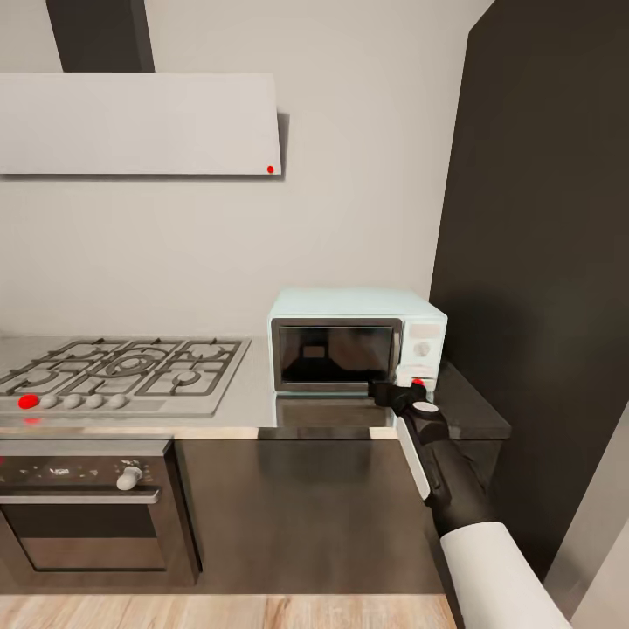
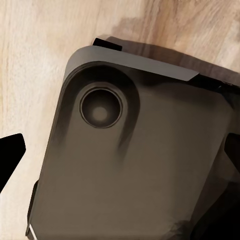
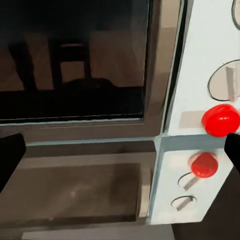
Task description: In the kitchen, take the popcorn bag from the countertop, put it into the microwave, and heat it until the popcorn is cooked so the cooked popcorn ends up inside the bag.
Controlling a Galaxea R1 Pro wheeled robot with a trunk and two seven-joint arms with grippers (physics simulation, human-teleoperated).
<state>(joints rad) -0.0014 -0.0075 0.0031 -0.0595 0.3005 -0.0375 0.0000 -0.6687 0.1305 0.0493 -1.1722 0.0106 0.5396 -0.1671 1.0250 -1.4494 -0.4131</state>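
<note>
The pale mint-blue microwave (image 1: 354,336) stands on the glossy grey countertop (image 1: 253,412) with its dark glass door shut. My right gripper (image 1: 397,390) hovers at its lower right front corner, just below the white knobs. In the right wrist view the gripper (image 3: 120,155) is open, fingertips (image 3: 10,155) wide apart. The round red light (image 3: 220,120) lies close to the other fingertip. A dim dark shape shows behind the door glass (image 3: 75,55); the popcorn bag cannot be made out. My left gripper (image 2: 120,155) is open above the robot's dark base (image 2: 140,165).
A grey gas hob (image 1: 122,371) sits left of the microwave, above a dark built-in oven (image 1: 83,502). A pale extractor hood (image 1: 140,122) hangs over it. A tall dark cabinet (image 1: 542,262) closes off the right side. Light wood floor (image 1: 218,611) runs below.
</note>
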